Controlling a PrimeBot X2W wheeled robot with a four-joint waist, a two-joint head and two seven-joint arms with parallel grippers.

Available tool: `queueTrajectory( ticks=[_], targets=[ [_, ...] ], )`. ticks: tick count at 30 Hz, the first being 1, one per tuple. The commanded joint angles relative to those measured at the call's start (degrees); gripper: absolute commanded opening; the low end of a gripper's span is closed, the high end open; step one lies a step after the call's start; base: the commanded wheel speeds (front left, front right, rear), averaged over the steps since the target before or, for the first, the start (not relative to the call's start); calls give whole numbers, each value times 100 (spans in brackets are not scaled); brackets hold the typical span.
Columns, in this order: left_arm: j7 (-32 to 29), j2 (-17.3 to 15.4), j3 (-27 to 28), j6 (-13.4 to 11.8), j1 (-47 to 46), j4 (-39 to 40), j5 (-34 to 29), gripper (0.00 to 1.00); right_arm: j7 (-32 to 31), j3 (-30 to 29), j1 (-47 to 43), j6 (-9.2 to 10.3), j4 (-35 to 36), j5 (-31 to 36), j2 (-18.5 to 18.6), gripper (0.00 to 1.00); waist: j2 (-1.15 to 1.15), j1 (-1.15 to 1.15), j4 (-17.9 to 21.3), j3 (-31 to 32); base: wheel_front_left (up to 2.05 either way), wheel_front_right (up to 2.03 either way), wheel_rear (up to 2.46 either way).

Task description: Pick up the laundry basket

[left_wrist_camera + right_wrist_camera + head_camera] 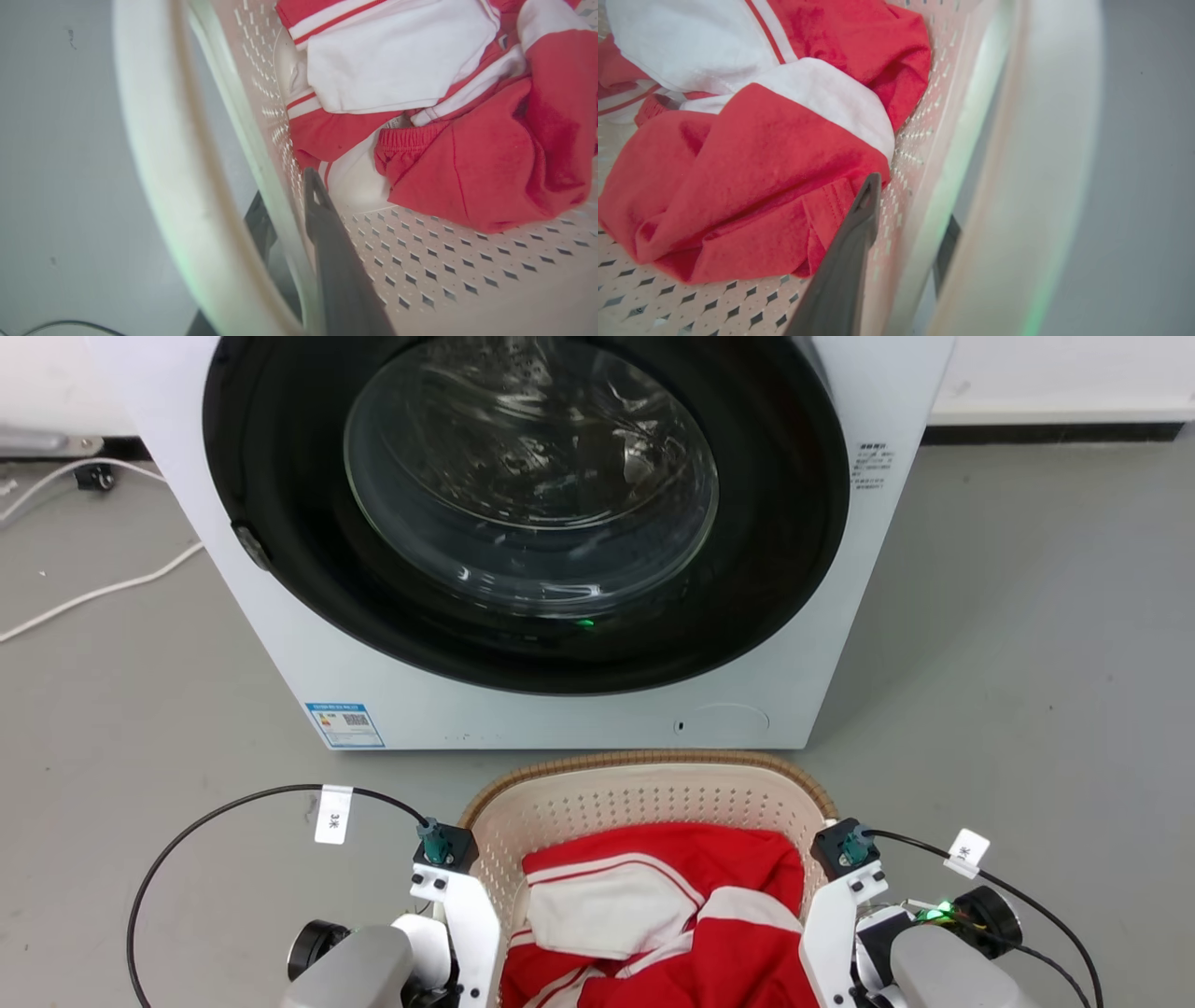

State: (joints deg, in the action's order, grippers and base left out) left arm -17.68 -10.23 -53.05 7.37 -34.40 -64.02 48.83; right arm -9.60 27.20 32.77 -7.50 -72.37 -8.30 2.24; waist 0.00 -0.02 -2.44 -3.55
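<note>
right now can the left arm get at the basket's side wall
Likely yes: the left end effector straddles the basket wall, one finger inside and one outside. The clothes sit beside the inner finger, not between it and the wall.

The washing machine (579, 709) blocks the way just beyond the laundry basket (644, 763) — bare floor (1008, 663) lies open on both sides.

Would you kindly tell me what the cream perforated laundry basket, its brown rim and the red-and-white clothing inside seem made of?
The cream perforated laundry basket: likely moulded plastic, matt, with smooth walls and even holes. Its brown rim: woven-looking, wicker or imitation, unclear. The red-and-white clothing: soft knit fabric, going by its folds, seams and gathered elastic hem.
</note>
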Motion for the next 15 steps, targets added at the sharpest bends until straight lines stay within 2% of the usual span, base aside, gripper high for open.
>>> queueTrajectory(
  ticks=[1, 6, 15],
  targets=[
    [-106, -146, -95, 10, -99, 70, 46, 0, -124, 207, -96, 2, -26, -73, 119, 0, 0, 2, -22, 105, 0, 0, 0],
    [-371, -312, -298, 9, -193, 199, 315, 0, -389, 557, -91, 1, -43, -500, 120, 0, 0, 2, -43, 248, 0, 0, 0],
    [-350, -434, -557, 8, -321, 221, 580, 0, -509, 901, -97, -6, -82, -1005, 179, 0, 0, 2, -47, 352, 0, 0, 0]
  ],
)
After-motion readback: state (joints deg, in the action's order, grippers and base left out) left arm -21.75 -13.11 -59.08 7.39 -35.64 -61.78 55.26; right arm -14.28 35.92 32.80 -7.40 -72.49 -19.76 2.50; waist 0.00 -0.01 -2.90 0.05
